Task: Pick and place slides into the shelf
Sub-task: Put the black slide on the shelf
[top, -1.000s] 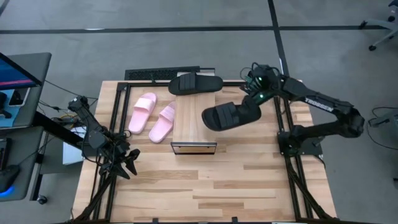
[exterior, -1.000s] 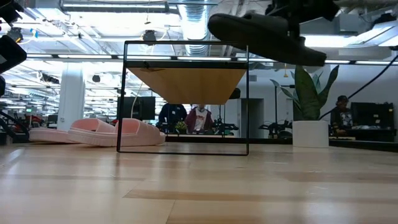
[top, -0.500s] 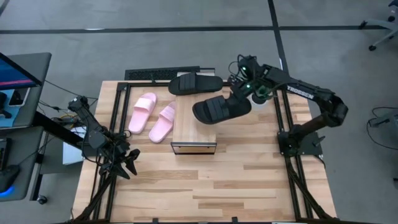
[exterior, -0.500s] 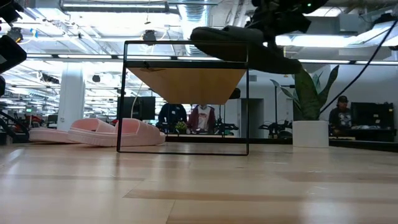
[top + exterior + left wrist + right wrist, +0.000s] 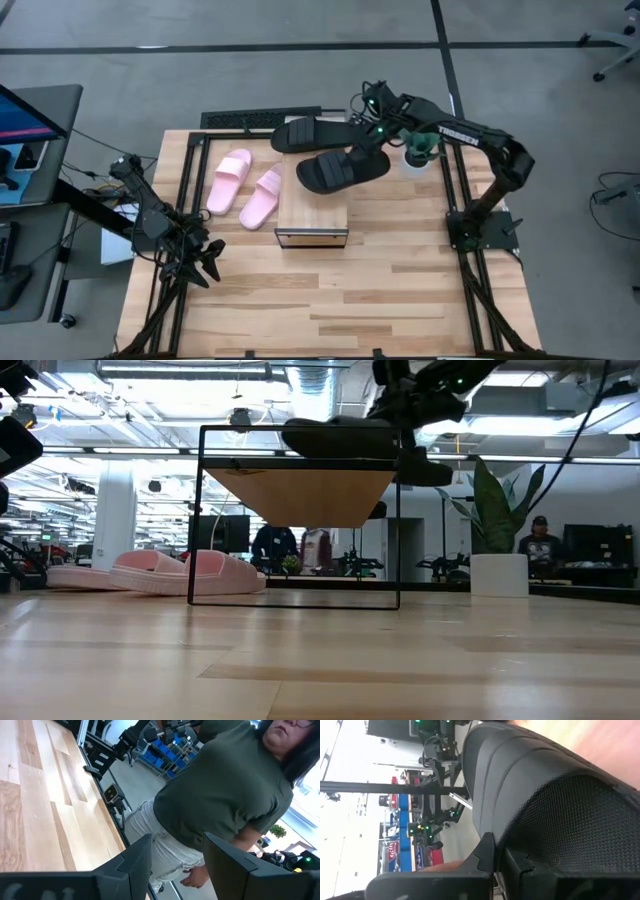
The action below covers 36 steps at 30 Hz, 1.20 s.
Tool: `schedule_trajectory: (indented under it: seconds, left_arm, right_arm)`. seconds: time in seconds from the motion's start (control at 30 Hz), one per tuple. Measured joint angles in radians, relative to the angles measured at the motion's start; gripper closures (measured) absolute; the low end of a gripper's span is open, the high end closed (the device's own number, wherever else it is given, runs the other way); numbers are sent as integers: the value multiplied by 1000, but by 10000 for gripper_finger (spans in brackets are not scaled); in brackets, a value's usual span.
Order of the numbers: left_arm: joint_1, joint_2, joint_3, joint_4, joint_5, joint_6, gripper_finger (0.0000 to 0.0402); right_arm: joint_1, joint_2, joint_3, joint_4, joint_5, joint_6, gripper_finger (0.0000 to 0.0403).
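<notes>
The right tool (image 5: 366,150) is clenched on a black slide (image 5: 342,171), gripping it by the edge of its strap, near the middle, and holding it in the air over the far right corner of the shelf (image 5: 312,205). From table height the slide (image 5: 350,440) hangs just above the shelf's wooden top (image 5: 305,493), roughly level, with its far end reaching past the frame's right post. The sole stretches away on both sides of the tool, unsupported.

The main risk, as I judge it: the slide sits crosswise and partly off the shelf's edge, so if let go here it could tip and drop onto the counter (image 5: 400,290). The strap grip also leaves it free to sag or twist.

The second black slide (image 5: 314,133) lies just behind the tool, near enough that the arm could knock it.

The pink pair (image 5: 246,187) rests on the counter, across the shelf from the tool. The left tool (image 5: 205,262) waits far off with fingers spread, holding nothing.
</notes>
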Motion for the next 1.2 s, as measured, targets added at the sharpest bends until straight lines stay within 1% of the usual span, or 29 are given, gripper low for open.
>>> schedule_trajectory:
  seconds: [0.3,0.63,0.9,1.13,1.2]
  left_arm:
    - [0,0,0,0,0,0,239]
    - [0,0,0,0,0,0,239]
    - [0,0,0,0,0,0,239]
    - [0,0,0,0,0,0,239]
    - [0,0,0,0,0,0,239]
  right_arm:
    - [4,87,111,-39,16,3,402]
    - [36,186,225,-44,48,52,402]
    - [40,204,239,-17,113,99,402]
    - [34,204,239,13,135,171,402]
    - [39,213,240,46,131,199,402]
